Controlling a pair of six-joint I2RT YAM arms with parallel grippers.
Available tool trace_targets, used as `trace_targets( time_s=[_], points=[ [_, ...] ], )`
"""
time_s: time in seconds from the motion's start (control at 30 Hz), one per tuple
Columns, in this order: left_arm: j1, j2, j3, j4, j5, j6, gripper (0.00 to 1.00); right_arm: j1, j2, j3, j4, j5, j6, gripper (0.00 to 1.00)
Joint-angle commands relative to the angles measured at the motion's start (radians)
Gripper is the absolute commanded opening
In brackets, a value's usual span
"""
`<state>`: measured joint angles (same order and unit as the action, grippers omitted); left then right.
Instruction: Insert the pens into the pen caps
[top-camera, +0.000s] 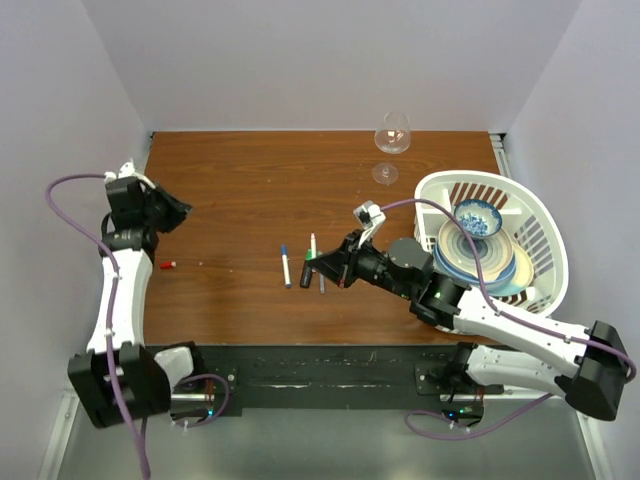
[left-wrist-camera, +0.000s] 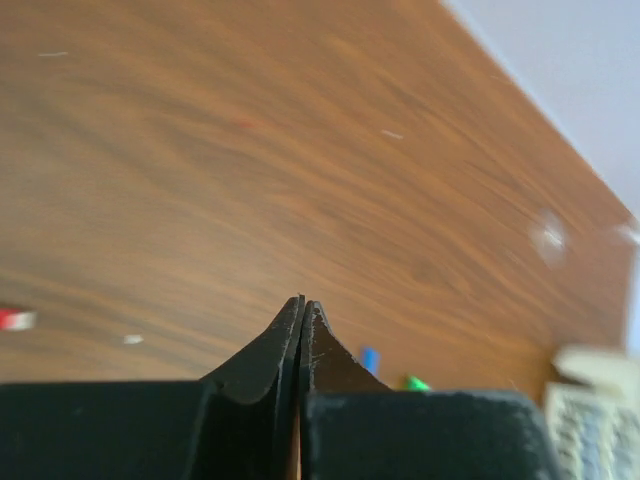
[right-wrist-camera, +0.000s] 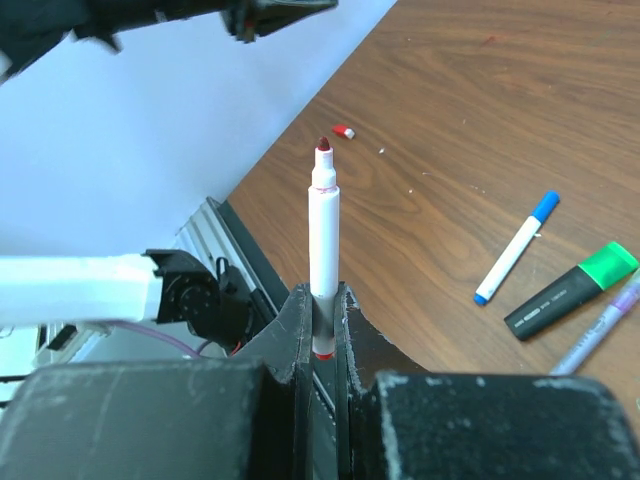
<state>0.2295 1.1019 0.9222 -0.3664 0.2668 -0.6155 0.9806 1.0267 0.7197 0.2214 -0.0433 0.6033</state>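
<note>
A white-bodied felt pen with a bare red tip (right-wrist-camera: 322, 225) is held clamped between the closed fingers of the right gripper (right-wrist-camera: 322, 297), over a brown wooden table (top-camera: 240, 190). A small red cap (right-wrist-camera: 343, 131) is seen lying well apart, near the table's left edge. A blue-capped white pen (right-wrist-camera: 515, 250), a green-capped black marker (right-wrist-camera: 570, 292) and a thin grey pen (right-wrist-camera: 600, 325) are laid side by side nearby. The left gripper (left-wrist-camera: 302, 306) is pressed shut on nothing.
</note>
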Motion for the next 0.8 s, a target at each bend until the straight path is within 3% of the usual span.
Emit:
trace_targets(
  time_s=[0.0, 0.13, 0.4, 0.77],
  points=[
    [0.059, 0.137, 0.081, -0.075, -0.22, 0.08, 0.0, -0.002, -0.046, -0.023, -0.01, 0.023, -0.048, 0.0],
    [0.093, 0.24, 0.109, -0.057, -0.391, 0.111, 0.0, -0.003, -0.065, -0.017, -0.031, 0.022, -0.066, 0.0],
    [0.131, 0.455, 0.141, -0.057, -0.459, 0.155, 0.0, -0.005, -0.083, -0.046, 0.021, -0.015, -0.046, 0.0],
    [0.13, 0.541, 0.141, -0.112, -0.532, 0.172, 0.0, -0.01, -0.096, -0.035, 0.01, -0.029, -0.048, 0.0]
  ],
)
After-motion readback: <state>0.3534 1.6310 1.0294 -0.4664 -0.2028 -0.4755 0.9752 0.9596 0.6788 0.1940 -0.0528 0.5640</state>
